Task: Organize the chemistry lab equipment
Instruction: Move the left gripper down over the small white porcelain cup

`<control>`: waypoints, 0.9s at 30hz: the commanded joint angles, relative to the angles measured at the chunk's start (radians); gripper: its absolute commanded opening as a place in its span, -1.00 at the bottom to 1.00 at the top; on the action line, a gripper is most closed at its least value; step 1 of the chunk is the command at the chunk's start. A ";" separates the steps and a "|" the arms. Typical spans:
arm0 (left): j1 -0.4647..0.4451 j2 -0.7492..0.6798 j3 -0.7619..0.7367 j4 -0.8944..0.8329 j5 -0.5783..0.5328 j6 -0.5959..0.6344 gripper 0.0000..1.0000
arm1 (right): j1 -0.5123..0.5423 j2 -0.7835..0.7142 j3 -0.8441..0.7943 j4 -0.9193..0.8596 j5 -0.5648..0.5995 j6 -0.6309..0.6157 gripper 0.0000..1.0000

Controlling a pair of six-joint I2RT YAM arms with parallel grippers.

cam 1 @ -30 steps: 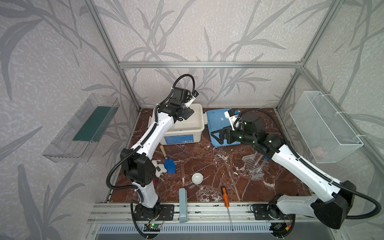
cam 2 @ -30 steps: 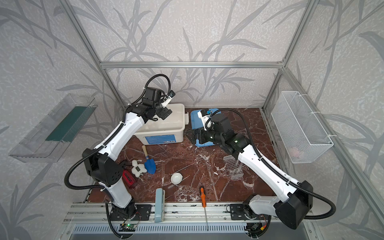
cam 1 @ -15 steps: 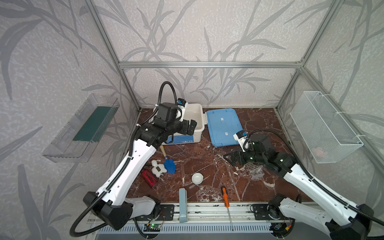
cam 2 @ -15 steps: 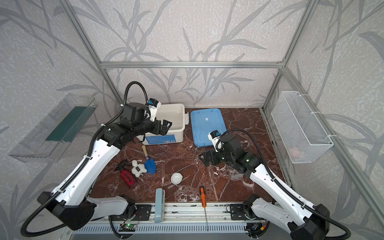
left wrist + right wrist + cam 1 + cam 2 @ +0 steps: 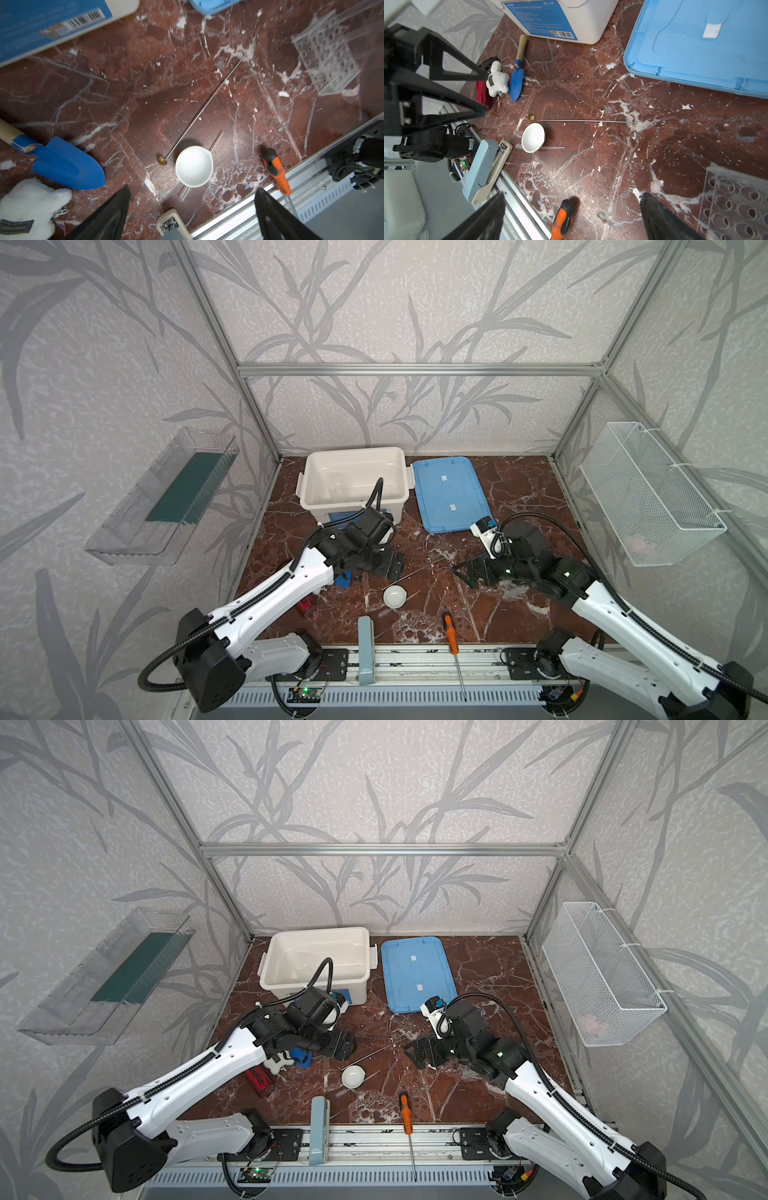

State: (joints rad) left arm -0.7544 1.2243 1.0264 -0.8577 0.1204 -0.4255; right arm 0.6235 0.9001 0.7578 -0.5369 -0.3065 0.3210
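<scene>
Here, your left gripper (image 5: 388, 566) and right gripper (image 5: 463, 576) hang with jaws spread wide (nothing held). The small white round dish (image 5: 394, 596) sits at six o'clock on the red marble tabletop (image 5: 519, 489), with a thin metal rod (image 5: 415, 573) just beside it, running toward two o'clock.

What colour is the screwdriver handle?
Orange with a black end; the screwdriver handle shows best in the right wrist view.

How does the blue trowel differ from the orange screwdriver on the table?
The blue trowel has a wooden handle and a broad blade; the orange screwdriver has an orange-and-black handle and a thin shaft. The trowel lies beside the white plush toy; the screwdriver lies at the front edge, its shaft over the rail. Both lie flat, untouched.
</scene>
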 commanded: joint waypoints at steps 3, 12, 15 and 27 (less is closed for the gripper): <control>-0.048 0.057 -0.079 0.029 -0.061 -0.077 0.86 | -0.002 0.016 -0.020 0.001 0.011 0.009 0.98; -0.089 0.132 -0.201 0.200 -0.010 -0.150 0.85 | -0.002 0.058 -0.026 0.004 0.027 0.003 0.98; -0.096 0.168 -0.201 0.171 -0.053 -0.144 0.86 | -0.002 0.063 -0.032 0.019 0.022 0.004 0.98; -0.099 0.208 -0.268 0.284 -0.011 -0.163 0.87 | -0.002 0.078 -0.012 0.007 0.041 -0.010 0.98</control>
State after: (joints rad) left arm -0.8494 1.4075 0.7616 -0.5983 0.1284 -0.5697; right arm 0.6235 0.9756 0.7296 -0.5220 -0.2832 0.3237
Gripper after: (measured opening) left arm 0.935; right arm 0.991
